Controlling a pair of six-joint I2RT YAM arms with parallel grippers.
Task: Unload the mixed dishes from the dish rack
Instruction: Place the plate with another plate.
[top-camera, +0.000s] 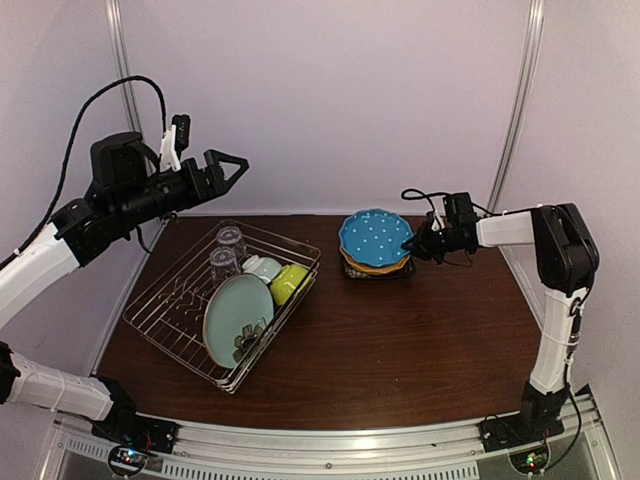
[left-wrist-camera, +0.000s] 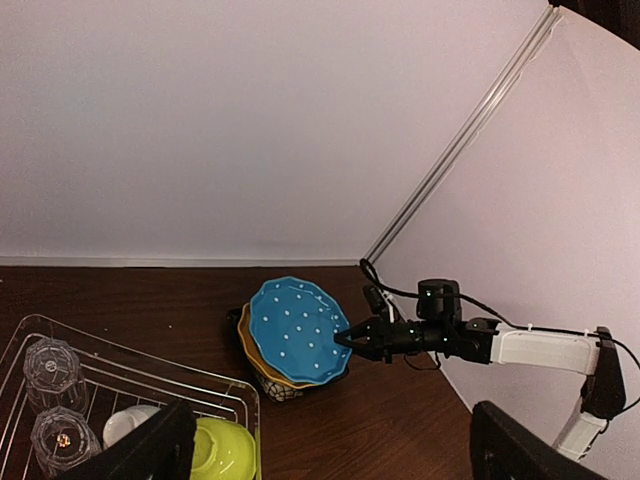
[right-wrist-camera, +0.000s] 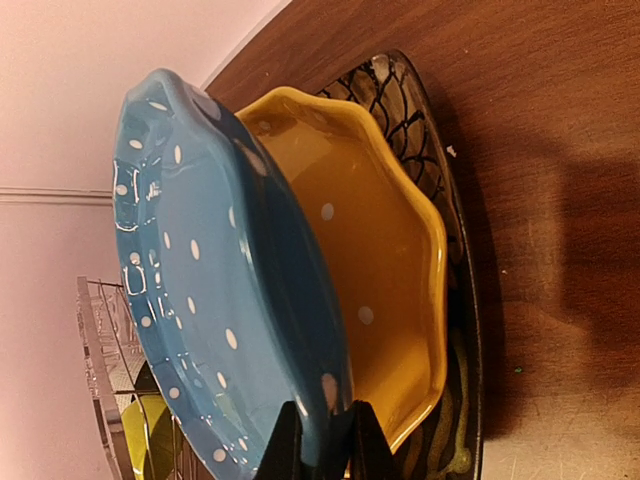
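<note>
Top view, quick pass. Dish rack (top-camera: 172, 300) sits at the 9 o'clock side of the tabletop (top-camera: 400, 340), angled. Still loaded in it:
- Pale teal plate (top-camera: 238, 318) stands on edge at the rack's 6 o'clock end.
- Lime-green bowl (top-camera: 290, 283) is at the 3 o'clock side.
- Small pale bowl (top-camera: 263, 267) sits just beside the lime-green bowl, toward 11 o'clock.
- Two clear glasses (top-camera: 230, 241) are at the 12 o'clock end, one just behind the other.

The plate stack is out of the rack, at about 1 o'clock from the tabletop centre and well apart from the rack. Dark patterned plate (right-wrist-camera: 400, 95) is at the bottom, orange-yellow dotted plate (right-wrist-camera: 390, 250) on it, and blue dotted plate (top-camera: 374, 236) on top. The blue one is tilted, not flat on the yellow; I cannot tell if its far rim touches.

Right tool (right-wrist-camera: 322, 450) reaches in from 3 o'clock and is closed on the blue dotted plate's rim, one finger on each face. Left tool (top-camera: 238, 170) is raised in the air above the rack's 12 o'clock end, pointing toward 3 o'clock. Its jaws are spread wide and hold nothing.
</note>
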